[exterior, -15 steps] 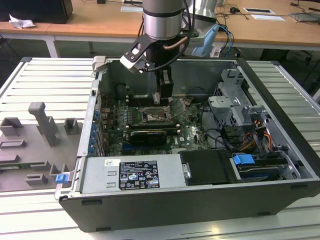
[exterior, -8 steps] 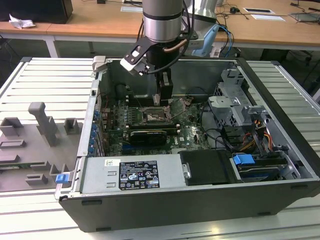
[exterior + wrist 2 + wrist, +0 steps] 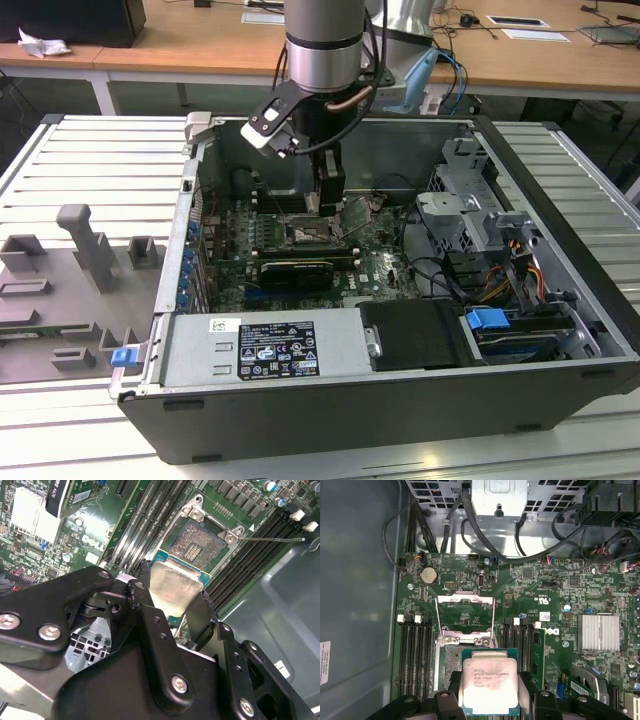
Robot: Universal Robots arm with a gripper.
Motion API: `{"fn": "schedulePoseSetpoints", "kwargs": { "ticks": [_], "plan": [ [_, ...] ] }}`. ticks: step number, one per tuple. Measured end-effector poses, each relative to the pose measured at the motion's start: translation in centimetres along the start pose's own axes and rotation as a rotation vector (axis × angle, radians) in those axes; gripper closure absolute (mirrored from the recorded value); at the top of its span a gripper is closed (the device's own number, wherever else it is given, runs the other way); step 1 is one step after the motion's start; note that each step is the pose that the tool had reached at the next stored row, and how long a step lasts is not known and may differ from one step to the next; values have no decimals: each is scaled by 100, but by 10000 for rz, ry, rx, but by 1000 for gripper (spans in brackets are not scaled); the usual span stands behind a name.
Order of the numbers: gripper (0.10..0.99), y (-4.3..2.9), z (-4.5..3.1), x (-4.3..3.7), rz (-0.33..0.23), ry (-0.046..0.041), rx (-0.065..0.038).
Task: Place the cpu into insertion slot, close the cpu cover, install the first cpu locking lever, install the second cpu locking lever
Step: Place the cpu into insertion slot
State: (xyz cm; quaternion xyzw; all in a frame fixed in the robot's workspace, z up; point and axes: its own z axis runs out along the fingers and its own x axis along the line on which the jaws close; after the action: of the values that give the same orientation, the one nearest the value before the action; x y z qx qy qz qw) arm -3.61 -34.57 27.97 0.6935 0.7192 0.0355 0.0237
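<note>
My gripper (image 3: 492, 702) is shut on the cpu (image 3: 490, 682), a small square chip with a pale silver top, gripped by two opposite edges. In the second wrist view the cpu (image 3: 172, 587) hangs tilted between the black fingers (image 3: 145, 600), just above and beside the open insertion slot (image 3: 197, 542) with its bare pin field. The cpu cover (image 3: 465, 599), a shiny frame with a square opening, lies flipped back beyond the insertion slot (image 3: 449, 662). A thin locking lever (image 3: 270, 539) sticks out, unlatched. In the exterior view the gripper (image 3: 328, 203) hovers over the motherboard's slot (image 3: 308, 236).
Memory slots (image 3: 415, 650) flank the socket on both sides. A long black card (image 3: 295, 272), the power supply (image 3: 262, 350), a drive cage (image 3: 470, 205) and loose cables (image 3: 470, 530) crowd the case. Grey fixtures (image 3: 90, 250) stand on the table at the exterior view's left.
</note>
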Motion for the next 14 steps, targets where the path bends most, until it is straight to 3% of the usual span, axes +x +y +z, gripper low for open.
{"fn": "schedulePoseSetpoints", "kwargs": {
  "ticks": [14],
  "plan": [
    [561,-23,206,-2,2,-1,0]
  ]
}}
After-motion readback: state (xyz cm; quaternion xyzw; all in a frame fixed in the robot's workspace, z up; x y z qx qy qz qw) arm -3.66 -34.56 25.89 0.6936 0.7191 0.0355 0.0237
